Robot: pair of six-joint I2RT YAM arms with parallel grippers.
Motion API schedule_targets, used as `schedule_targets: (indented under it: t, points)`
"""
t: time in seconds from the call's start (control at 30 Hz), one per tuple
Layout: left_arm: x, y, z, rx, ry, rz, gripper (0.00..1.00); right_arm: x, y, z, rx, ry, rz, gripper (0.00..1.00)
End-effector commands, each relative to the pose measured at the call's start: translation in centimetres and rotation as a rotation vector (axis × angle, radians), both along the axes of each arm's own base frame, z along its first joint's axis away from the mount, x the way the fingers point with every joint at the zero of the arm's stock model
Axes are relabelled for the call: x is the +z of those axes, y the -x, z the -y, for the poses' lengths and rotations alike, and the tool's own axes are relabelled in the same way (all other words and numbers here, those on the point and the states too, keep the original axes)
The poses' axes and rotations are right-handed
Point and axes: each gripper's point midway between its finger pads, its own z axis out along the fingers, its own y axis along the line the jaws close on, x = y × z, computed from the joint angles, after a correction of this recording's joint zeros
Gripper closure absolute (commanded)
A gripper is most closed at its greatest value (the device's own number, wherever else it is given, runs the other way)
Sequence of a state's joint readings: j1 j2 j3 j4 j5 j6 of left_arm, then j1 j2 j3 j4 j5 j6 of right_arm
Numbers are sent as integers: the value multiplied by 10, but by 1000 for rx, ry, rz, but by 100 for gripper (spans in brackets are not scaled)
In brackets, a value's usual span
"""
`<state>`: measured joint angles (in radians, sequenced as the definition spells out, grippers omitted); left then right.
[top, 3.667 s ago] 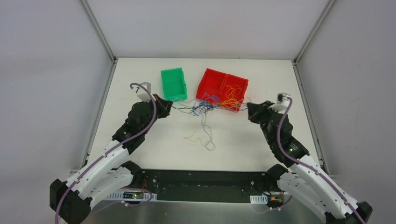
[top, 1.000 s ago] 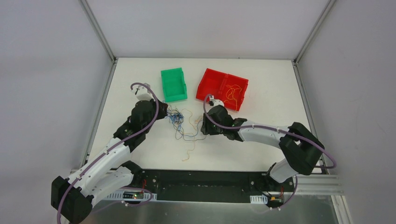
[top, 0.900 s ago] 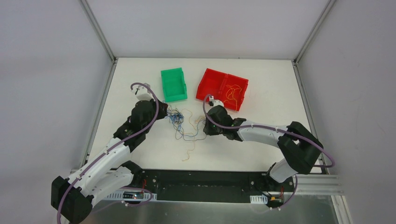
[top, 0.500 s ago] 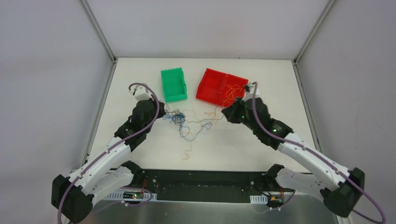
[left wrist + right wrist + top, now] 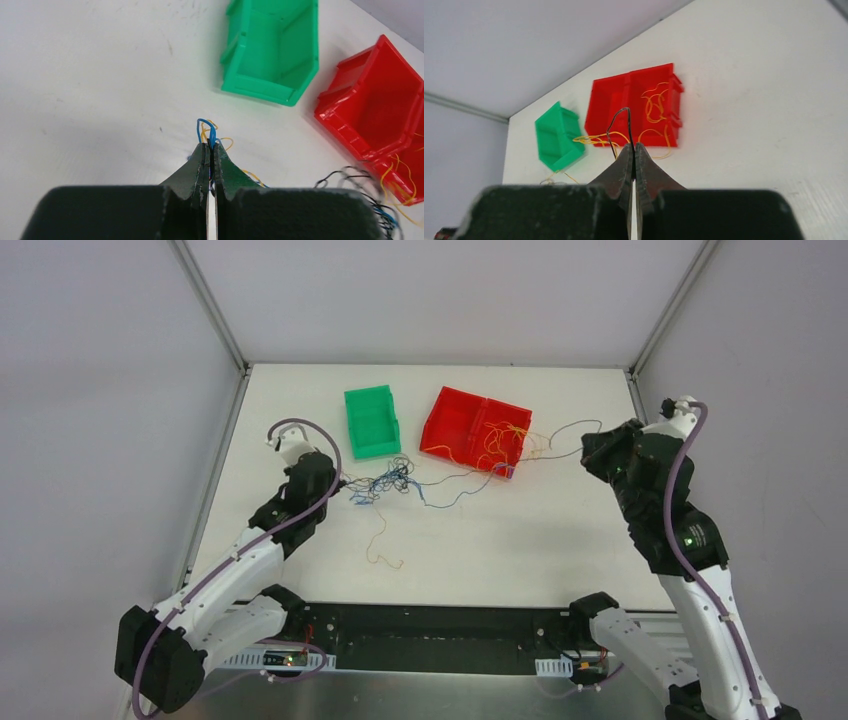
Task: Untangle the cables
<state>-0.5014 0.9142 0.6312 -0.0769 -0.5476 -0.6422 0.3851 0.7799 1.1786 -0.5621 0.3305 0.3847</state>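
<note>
A small knot of thin blue, dark and yellow cables [image 5: 385,481] lies on the white table below the green bin. My left gripper [image 5: 337,480] is shut on its left end; blue and yellow loops [image 5: 206,129] stick out past the closed tips [image 5: 210,148]. My right gripper [image 5: 588,447] is far right and raised, shut on a dark cable [image 5: 619,121] that stretches left [image 5: 545,455] toward the knot. Closed tips show in the right wrist view [image 5: 634,148]. A loose yellow strand [image 5: 378,538] lies on the table nearer me.
A green bin [image 5: 371,420] stands at the back centre-left. A red two-compartment bin [image 5: 452,420] stands to its right, with yellow wires [image 5: 503,437] in its right compartment. Metal frame posts run along the table's left and right sides.
My right arm swung from the table's middle out to the far right and up, drawing a dark cable out of the knot. The knot stretched rightward. My left gripper stayed shut, shifting slightly.
</note>
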Motion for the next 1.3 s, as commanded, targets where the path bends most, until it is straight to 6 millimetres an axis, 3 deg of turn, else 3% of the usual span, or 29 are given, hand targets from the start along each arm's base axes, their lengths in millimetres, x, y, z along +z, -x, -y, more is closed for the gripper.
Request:
schedule_targets:
  t: [0.0, 0.1, 0.2, 0.27, 0.37, 0.4, 0.47, 0.5, 0.63, 0.7, 0.73, 0.83, 1.0, 1.27]
  points:
    - [4, 3, -30, 157, -9, 0, 100, -2, 11, 63, -301, 51, -3, 100]
    - [2, 10, -45, 240, 3, 13, 100, -2, 24, 99, -496, 26, 41, 100]
    - [5, 18, -56, 290, 16, 44, 100, -5, 32, 116, -578, 6, 77, 100]
    - [5, 20, -58, 306, 25, 55, 100, -11, 29, 109, -542, -3, 73, 100]
    - [7, 17, -49, 256, 35, 43, 97, -23, 13, 70, -312, 0, 40, 100]
    - [11, 14, -42, 209, 33, 34, 87, -27, 10, 57, -238, -7, 22, 100]
    - [18, 9, -24, 101, 27, 15, 42, -30, 6, 25, -61, -31, 15, 100]
    - [21, 7, -15, 51, 33, 8, 32, -32, 7, 8, 29, -53, 5, 100]
    - [32, 1, 22, -144, 63, 28, 18, -31, 11, -33, 228, -147, -58, 100]
    - [41, -1, 58, -334, 97, 96, 14, -26, 11, -43, 271, -185, -62, 100]
    - [46, 0, 80, -449, 124, 133, 4, -23, 11, -47, 287, -205, -59, 100]
    - [59, 17, 144, -786, 177, 212, 1, -14, 11, -60, 341, -254, -83, 100]
    - [65, 50, 216, -1152, 152, 271, 2, -15, 8, -79, 390, -328, -138, 100]
    - [69, 80, 257, -1451, 223, 321, 1, -30, 4, -110, 427, -310, -179, 100]
